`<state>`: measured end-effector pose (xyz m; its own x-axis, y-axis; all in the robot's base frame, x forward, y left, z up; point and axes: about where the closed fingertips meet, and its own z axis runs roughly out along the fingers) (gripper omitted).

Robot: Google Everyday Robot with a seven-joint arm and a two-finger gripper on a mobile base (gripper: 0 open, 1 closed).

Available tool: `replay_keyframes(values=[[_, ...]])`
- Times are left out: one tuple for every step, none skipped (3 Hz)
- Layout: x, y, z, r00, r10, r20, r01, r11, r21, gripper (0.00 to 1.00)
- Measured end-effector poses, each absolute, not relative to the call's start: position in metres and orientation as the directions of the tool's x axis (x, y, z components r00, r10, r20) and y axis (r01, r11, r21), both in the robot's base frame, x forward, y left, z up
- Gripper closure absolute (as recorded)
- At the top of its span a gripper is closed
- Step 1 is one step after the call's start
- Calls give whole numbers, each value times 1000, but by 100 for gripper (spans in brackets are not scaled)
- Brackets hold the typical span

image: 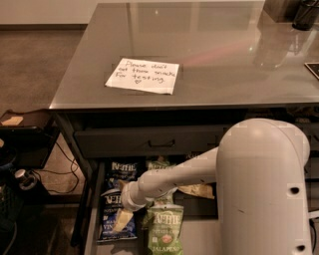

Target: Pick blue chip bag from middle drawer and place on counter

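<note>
The blue chip bag [113, 215], dark blue with a lighter band reading "VINEGAR", lies at the front left of the open middle drawer [92, 211]. My gripper [122, 219] reaches down into the drawer and sits right over this bag, at its right half. My white arm [174, 177] stretches in from the right, with its big joint [264, 189] filling the lower right. The grey counter [224, 55] lies above, bearing the white handwritten note [143, 75].
A plain dark blue Kettle bag [122, 172] lies behind the vinegar bag. A green Kettle bag [164, 230] lies to its right, a tan bag [199, 190] further back. A shallow drawer front with a bar handle [160, 144] sits above. Dark objects [303, 12] stand at the counter's back right.
</note>
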<state>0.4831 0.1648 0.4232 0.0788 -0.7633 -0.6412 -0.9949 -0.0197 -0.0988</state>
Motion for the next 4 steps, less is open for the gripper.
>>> replay_keyframes(values=[[486,163,409,74,-754,-653,-996,-16,-93,0],[490,162,392,74,-745,-663,-996,-22,-86,0],[493,163,378,79,-742,-666,-996,-34,-80,0],[491,165,372,85,-741,-667,-996,-47,-75,18]])
